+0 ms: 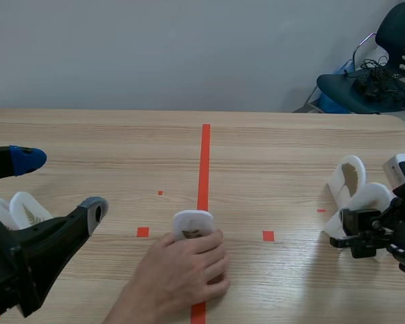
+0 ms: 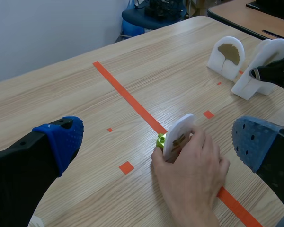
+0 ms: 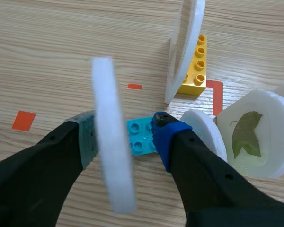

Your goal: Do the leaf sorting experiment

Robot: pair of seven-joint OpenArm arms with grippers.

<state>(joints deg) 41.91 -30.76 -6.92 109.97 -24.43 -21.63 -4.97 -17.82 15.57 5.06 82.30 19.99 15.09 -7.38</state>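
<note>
Lower centre, a person's hand (image 1: 182,270) holds a white foam leaf card (image 1: 192,223) on the red tape line (image 1: 204,155); likely it is being offered for sorting. The left robot hand (image 1: 61,183), fingers apart, must next close on it once clear. The right robot hand (image 3: 123,135) is opening around a turquoise brick (image 3: 142,135) bearing a white foam disc (image 3: 111,156), its face hidden edge-on

Bright, even light on the pale wooden tabletop (image 1: 290,155); faint shadows (under the person's hand (image 1: 179,273) at 6 o'clock). The white round foam disc (image 3: 111,142) is blurred.
</note>
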